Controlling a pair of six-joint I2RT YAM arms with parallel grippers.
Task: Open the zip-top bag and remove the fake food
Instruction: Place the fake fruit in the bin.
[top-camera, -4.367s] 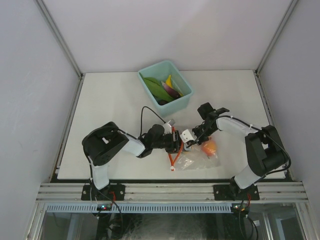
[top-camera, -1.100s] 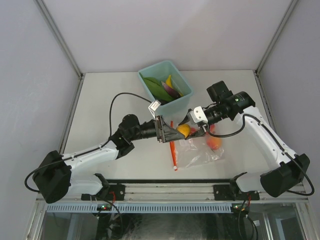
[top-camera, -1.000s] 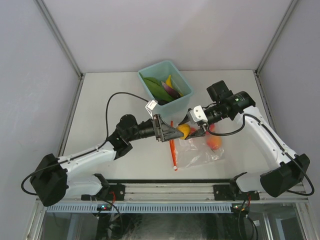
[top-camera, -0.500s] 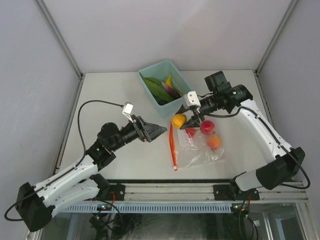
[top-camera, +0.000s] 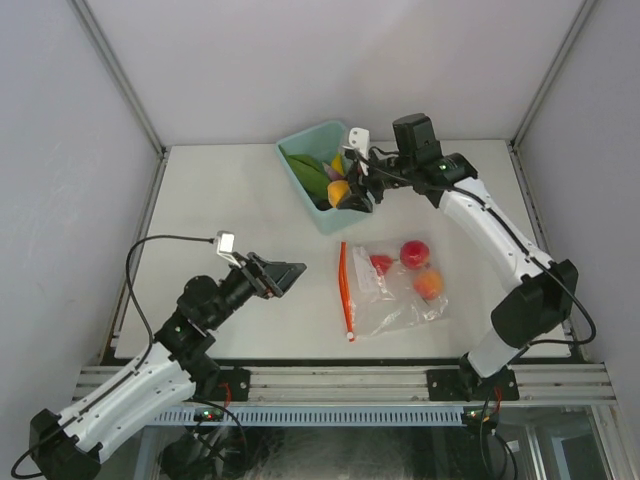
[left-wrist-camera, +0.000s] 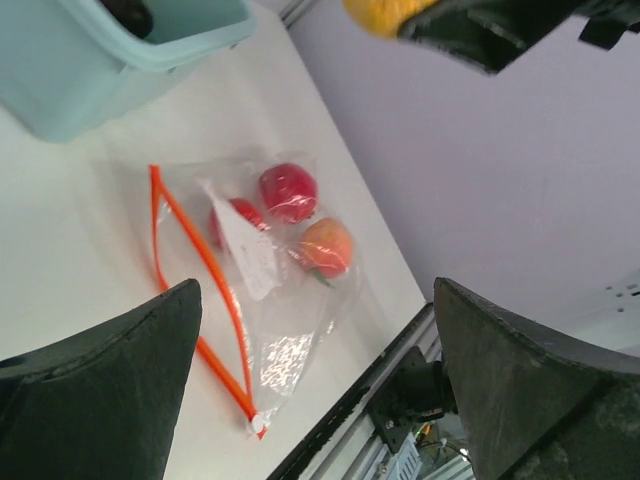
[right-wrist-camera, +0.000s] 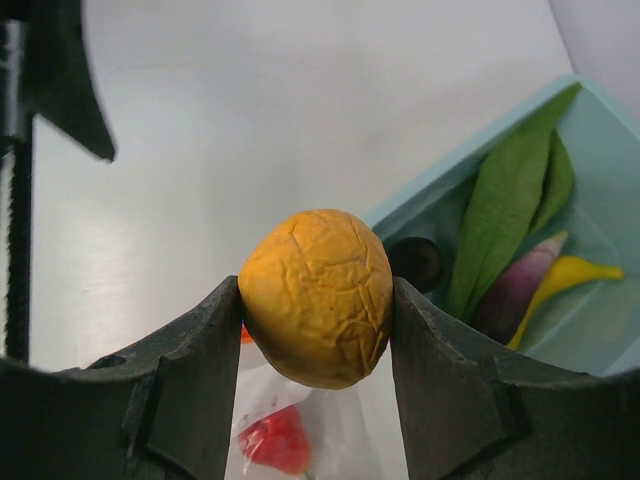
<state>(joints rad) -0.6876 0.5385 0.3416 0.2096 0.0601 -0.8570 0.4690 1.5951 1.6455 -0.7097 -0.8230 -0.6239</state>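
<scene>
Now the right gripper (top-camera: 352, 193) is clenched on an orange-yellow fruit (right-wrist-camera: 318, 297), one fake food piece, and holds it in the air at the near rim of the teal bin (top-camera: 310, 131), just above the edge and not yet over the middle. Inside the bin lie a long green piece (right-wrist-camera: 505, 225), a purple eggplant (right-wrist-camera: 520, 290) and a yellow piece (right-wrist-camera: 575, 272). The left gripper (top-camera: 288, 274) is released, jaws spread wide with nothing in them, and it hangs over the bench (top-camera: 200, 200) well to the left of the zip-top bag (top-camera: 400, 305). The bag lies flat, its orange zipper strip (top-camera: 345, 290) parted in a narrow V, with a red apple (top-camera: 414, 252), a peach (top-camera: 429, 284) and a small red piece (top-camera: 381, 263) inside. I judge the step in hand to be the drop-off: the fruit needs carrying a little further over the bin before letting go. After that, three pieces remain to fetch, and the slack bag will likely need pinning by the left gripper
</scene>
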